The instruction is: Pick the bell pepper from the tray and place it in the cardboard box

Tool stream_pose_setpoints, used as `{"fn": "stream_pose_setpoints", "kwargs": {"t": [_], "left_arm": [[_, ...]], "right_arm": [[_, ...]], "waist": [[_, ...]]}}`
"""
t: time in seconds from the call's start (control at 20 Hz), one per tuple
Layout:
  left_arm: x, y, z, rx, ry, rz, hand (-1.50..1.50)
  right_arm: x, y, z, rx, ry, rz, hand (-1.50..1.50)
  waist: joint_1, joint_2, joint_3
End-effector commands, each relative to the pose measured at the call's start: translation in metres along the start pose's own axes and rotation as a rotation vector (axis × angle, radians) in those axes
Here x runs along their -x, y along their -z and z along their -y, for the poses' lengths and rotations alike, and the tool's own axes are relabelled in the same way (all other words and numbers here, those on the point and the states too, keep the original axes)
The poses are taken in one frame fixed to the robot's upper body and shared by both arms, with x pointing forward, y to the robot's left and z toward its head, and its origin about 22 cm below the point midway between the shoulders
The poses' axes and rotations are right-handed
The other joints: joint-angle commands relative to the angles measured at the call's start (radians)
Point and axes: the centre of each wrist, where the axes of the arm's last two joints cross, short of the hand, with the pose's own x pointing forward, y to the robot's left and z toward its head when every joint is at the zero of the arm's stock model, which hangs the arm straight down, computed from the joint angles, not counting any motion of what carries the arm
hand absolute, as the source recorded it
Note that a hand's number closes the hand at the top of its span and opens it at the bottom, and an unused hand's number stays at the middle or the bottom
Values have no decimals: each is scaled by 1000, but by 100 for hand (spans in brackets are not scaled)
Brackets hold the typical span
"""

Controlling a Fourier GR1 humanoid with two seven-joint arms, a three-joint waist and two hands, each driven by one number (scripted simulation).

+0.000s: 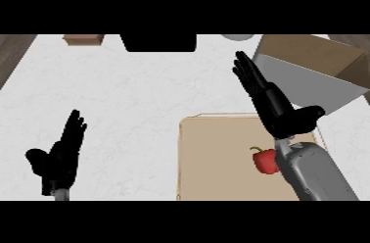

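The red bell pepper is lying on the tan tray, partly hidden behind the right forearm. The right hand is hovering with fingers straight, holding nothing, pointing toward eleven o'clock, seemingly beside the cardboard box. The left hand is resting open at eight o'clock over the bench.

White counter carries tray, cardboard box
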Motion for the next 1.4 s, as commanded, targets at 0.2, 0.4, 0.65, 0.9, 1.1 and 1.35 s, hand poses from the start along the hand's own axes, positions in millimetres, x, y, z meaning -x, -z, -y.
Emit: {"fn": "stream_pose_setpoints", "kwargs": {"t": [0.2, 0.4, 0.65, 0.9, 1.1, 1.35], "left_arm": [[-53, 17, 18, 263, 161, 232, 0], [-46, 16, 21, 289, 156, 201, 0], [-53, 13, 29, 364, 169, 207, 0], [-61, 18, 32, 380, 186, 213, 0], [-62, 17, 27, 376, 196, 193, 0], [-60, 12, 45, 428, 192, 215, 0]], "right_arm": [[46, -59, 28, 225, -497, -151, -150], [41, -77, 87, 214, -952, -120, -150], [55, -117, 101, 164, -1390, -29, -150], [57, -143, 73, 171, -1567, 20, -150], [53, -163, 39, 160, -1609, -113, -150], [39, -181, -26, 122, -1569, -326, -150]], "waist": [[-83, 4, 2], [-170, -9, -19], [-138, -12, -7], [-139, -13, -8], [-133, -13, -9], [-101, -1, -7]]}}
